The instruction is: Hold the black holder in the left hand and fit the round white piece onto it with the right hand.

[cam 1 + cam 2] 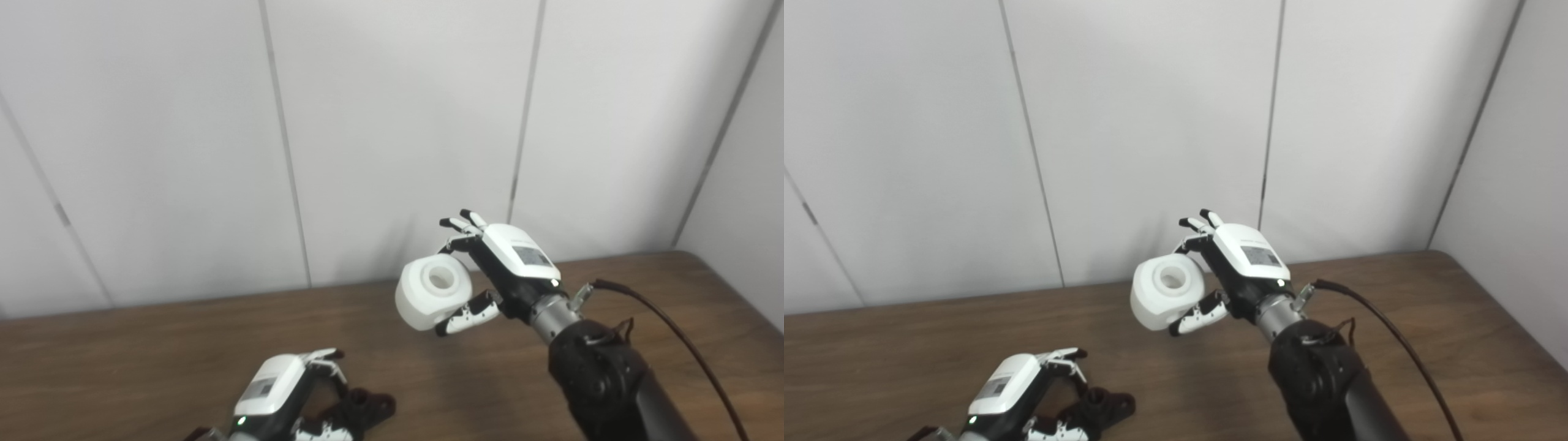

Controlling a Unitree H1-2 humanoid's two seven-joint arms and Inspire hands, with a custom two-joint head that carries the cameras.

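Note:
The black holder (369,406) lies low on the wooden table (153,343) near the bottom edge. My left hand (283,387) is over its near end, with fingers and thumb closed around it; the grasped part is hidden. The round white piece (432,292), a thick cylinder with a hole in its top face, is held up in the air above the table. My right hand (499,269) is shut on it from the right, fingers behind and thumb under it. The piece is up and to the right of the holder, well apart from it.
A white panelled wall (392,135) stands right behind the table's far edge. A dark cable (680,337) loops from the right wrist over the table's right side. The right forearm (612,380) fills the lower right.

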